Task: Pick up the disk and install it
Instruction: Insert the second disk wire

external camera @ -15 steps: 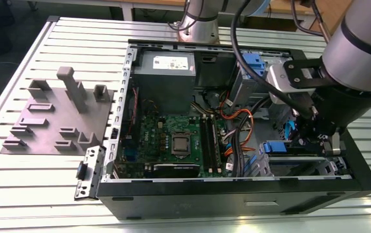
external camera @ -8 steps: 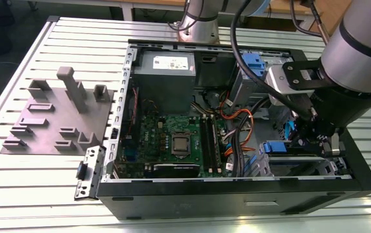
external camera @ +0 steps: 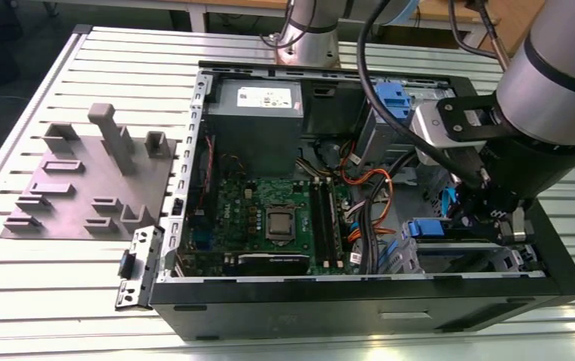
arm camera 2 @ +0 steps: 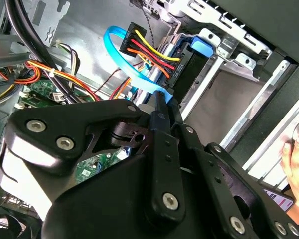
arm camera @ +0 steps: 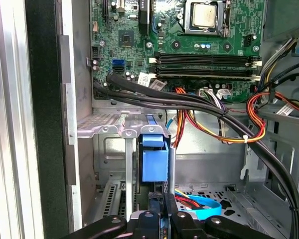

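The disk point(arm camera: 154, 162) stands on edge in the drive cage point(arm camera: 102, 124) at the open computer case's point(external camera: 368, 289) corner, its blue bracket end facing out. The exterior view shows that blue end point(external camera: 426, 228) low on its right side. My gripper point(external camera: 488, 219) reaches down into the case just beside it. In both wrist views the black fingers point(arm camera 2: 159, 117) lie close together, in line with the disk's point(arm camera 2: 189, 67) near end. My gripper point(arm camera: 165, 219) looks shut, and any pinch on the bracket is hidden. A blue ribbon cable point(arm camera 2: 122, 57) and a wired plug point(arm camera 2: 137, 40) sit at the disk.
Thick black cables point(arm camera: 189, 102) and orange-red wire bundles point(external camera: 363, 188) cross the case beside the cage. The motherboard point(external camera: 267, 210) and a grey power supply point(external camera: 257, 101) fill the rest. A grey fixture plate point(external camera: 77, 188) lies on the slatted table. A person's hand point(arm camera 2: 296, 174) is outside the case.
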